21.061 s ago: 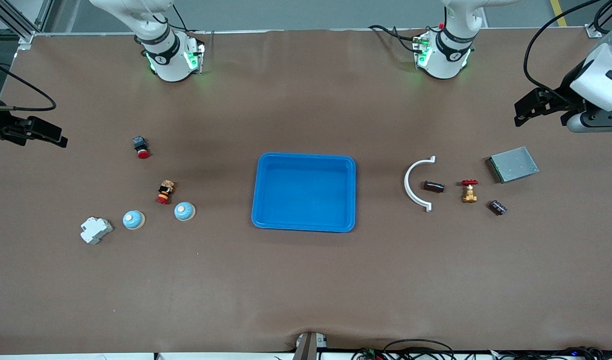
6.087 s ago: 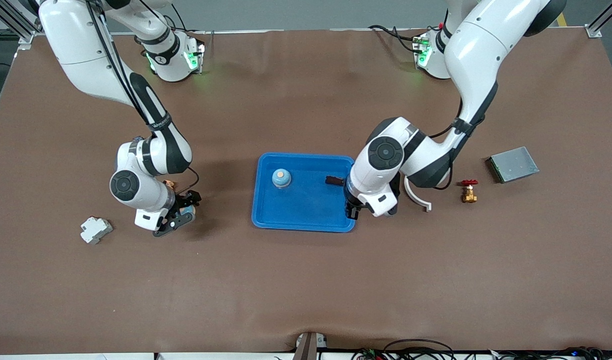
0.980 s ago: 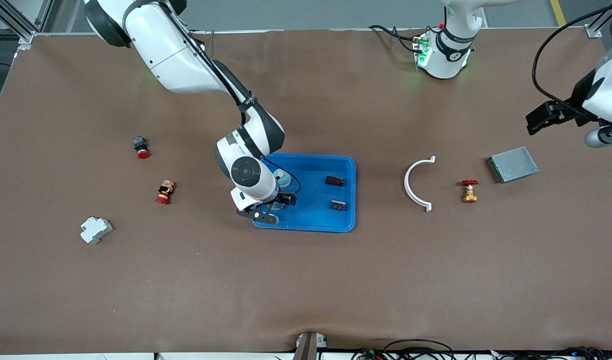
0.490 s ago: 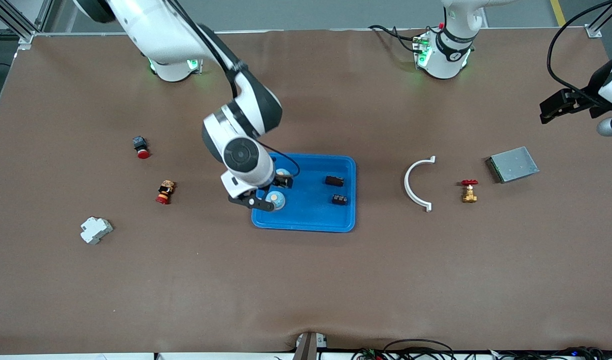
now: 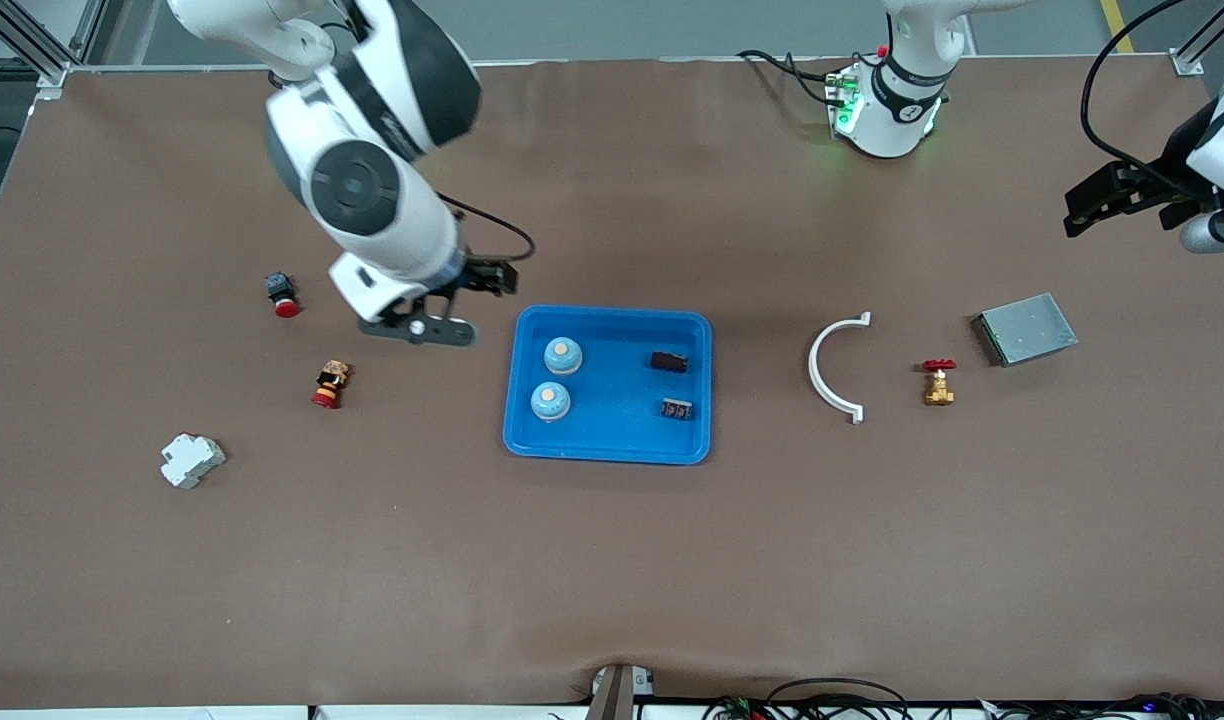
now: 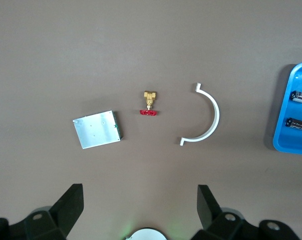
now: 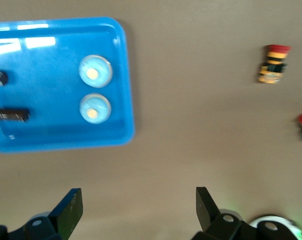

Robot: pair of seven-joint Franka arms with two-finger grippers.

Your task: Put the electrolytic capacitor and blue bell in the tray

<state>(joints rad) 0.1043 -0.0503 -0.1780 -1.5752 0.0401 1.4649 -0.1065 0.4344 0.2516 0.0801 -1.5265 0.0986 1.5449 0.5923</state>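
The bright blue tray [image 5: 612, 425] lies mid-table. In it stand two blue bells [image 5: 562, 355] [image 5: 550, 400] and lie two dark capacitors [image 5: 669, 361] [image 5: 677, 408]. My right gripper [image 5: 459, 303] is open and empty, raised over the bare table beside the tray, toward the right arm's end. The right wrist view [image 7: 139, 207] shows the tray [image 7: 124, 90] with both bells [image 7: 95, 70] [image 7: 94, 107]. My left gripper [image 5: 1092, 200] is open and empty, held high over the left arm's end of the table, where the arm waits; its fingers [image 6: 70, 205] frame bare table.
A white curved clip [image 5: 830, 368], a brass valve with a red handle [image 5: 938, 383] and a grey metal box [image 5: 1026, 329] lie toward the left arm's end. A red button [image 5: 282, 294], a red-yellow button [image 5: 328, 385] and a white breaker [image 5: 192, 460] lie toward the right arm's end.
The right gripper let go of the second blue bell in the tray, rose and drew back toward its own end. The left arm stayed at its end of the table.
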